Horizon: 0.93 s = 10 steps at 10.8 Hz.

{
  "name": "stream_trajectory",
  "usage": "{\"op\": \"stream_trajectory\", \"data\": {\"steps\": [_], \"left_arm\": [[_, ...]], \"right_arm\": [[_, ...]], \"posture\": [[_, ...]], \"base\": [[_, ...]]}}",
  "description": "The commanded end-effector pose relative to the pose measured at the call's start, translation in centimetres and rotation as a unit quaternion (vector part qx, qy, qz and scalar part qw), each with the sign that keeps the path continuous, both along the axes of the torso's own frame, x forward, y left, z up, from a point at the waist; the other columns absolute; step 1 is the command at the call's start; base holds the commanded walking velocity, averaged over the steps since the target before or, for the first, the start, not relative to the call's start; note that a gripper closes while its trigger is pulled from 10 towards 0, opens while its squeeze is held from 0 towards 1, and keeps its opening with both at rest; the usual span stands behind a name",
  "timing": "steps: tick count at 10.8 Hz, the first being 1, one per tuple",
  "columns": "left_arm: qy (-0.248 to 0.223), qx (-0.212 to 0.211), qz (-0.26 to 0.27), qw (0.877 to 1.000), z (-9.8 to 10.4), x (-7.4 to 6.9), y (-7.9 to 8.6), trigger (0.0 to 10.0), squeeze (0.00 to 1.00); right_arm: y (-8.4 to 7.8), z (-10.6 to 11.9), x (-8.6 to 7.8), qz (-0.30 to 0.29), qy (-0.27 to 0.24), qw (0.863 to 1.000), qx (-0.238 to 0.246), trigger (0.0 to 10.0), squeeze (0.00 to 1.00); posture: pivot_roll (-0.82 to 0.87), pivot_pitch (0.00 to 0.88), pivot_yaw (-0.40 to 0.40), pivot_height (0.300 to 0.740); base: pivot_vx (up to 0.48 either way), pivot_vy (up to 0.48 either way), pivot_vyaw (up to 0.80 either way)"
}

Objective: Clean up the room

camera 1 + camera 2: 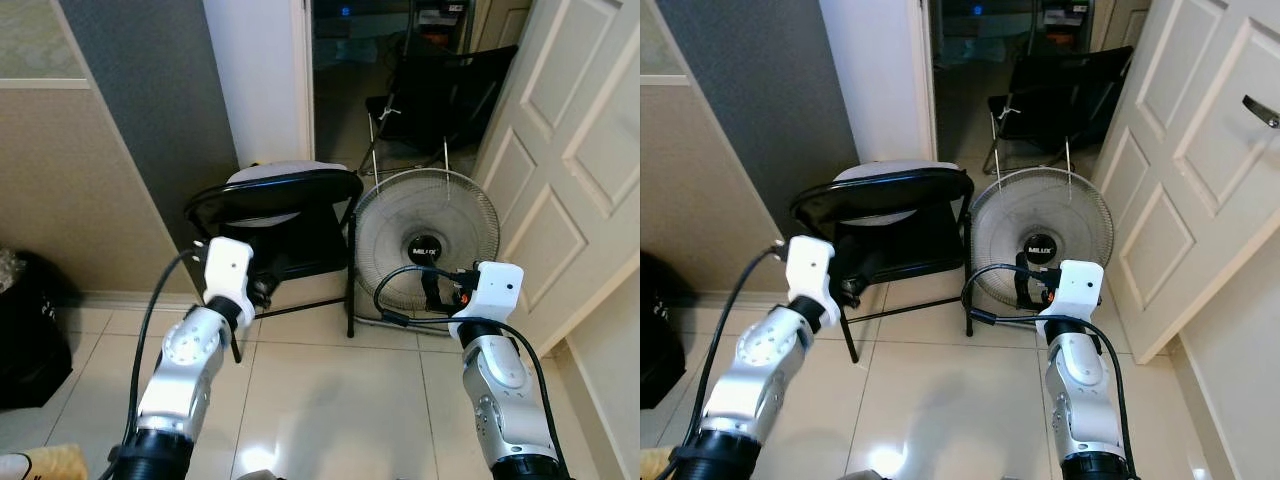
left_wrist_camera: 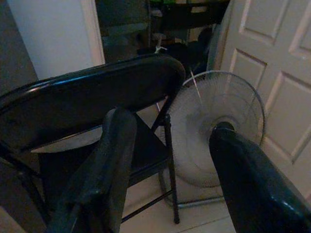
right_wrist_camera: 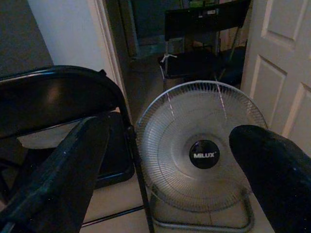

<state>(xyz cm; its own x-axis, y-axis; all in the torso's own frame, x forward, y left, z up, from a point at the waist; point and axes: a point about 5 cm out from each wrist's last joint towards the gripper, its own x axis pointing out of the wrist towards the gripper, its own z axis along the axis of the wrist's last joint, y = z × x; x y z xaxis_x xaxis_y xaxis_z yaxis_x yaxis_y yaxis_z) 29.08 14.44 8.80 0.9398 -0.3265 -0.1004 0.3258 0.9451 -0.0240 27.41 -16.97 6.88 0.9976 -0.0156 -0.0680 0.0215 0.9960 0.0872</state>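
Black folding chair (image 1: 275,215) upright on tiled floor (image 1: 330,390), beside white floor fan (image 1: 428,245) near open door (image 1: 560,150). Left pincer (image 2: 170,160) and right pincer (image 3: 170,170) raised forward toward chair and fan, both released, grasping nothing.

We see a black metal folding chair (image 1: 275,215) just beside a round white wire-caged floor fan (image 1: 428,245), a white panelled door (image 1: 560,150) standing open on pale floor tiles (image 1: 330,400).
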Motion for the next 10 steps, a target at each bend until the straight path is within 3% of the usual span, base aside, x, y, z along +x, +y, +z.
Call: {"op": "stream_trajectory", "data": {"steps": [1, 4, 5, 9, 10], "left_arm": [[0.014, -0.008, 0.007, 1.000, -0.51, -0.05, -0.11, 10.0, 0.00], [0.018, -0.009, 0.010, 1.000, -0.84, -0.30, -0.11, 10.0, 0.00], [0.017, -0.011, 0.012, 1.000, -0.86, -0.27, -0.10, 10.0, 0.00], [0.011, -0.007, 0.012, 1.000, -0.79, -0.07, -0.28, 10.0, 0.00], [0.003, 0.001, 0.004, 1.000, -0.71, -0.18, -0.49, 10.0, 0.00]], "right_arm": [[0.18, 0.12, 0.17, 0.003, -0.003, 1.000, -0.006, 10.0, 0.00], [0.42, -0.28, 0.49, 0.016, 0.010, 1.000, 0.001, 10.0, 0.00], [0.34, -0.36, 0.57, 0.016, 0.013, 1.000, 0.006, 10.0, 0.00], [0.03, -0.68, 0.72, 0.015, 0.019, 1.000, 0.001, 10.0, 0.00], [-0.05, -0.76, 0.66, 0.014, 0.020, 1.000, 0.001, 10.0, 0.00]], "posture": [[-0.06, 0.000, 0.064, 0.740], [-0.04, 0.000, 0.046, 0.740], [-0.04, 0.000, 0.038, 0.740], [-0.04, 0.000, 0.033, 0.740], [-0.05, 0.000, 0.033, 0.740]], "base": [[0.000, 0.000, 0.00], [0.000, 0.391, 0.00], [0.000, 0.439, 0.80], [0.000, 0.000, 0.76], [0.000, -0.480, 0.74]]}}
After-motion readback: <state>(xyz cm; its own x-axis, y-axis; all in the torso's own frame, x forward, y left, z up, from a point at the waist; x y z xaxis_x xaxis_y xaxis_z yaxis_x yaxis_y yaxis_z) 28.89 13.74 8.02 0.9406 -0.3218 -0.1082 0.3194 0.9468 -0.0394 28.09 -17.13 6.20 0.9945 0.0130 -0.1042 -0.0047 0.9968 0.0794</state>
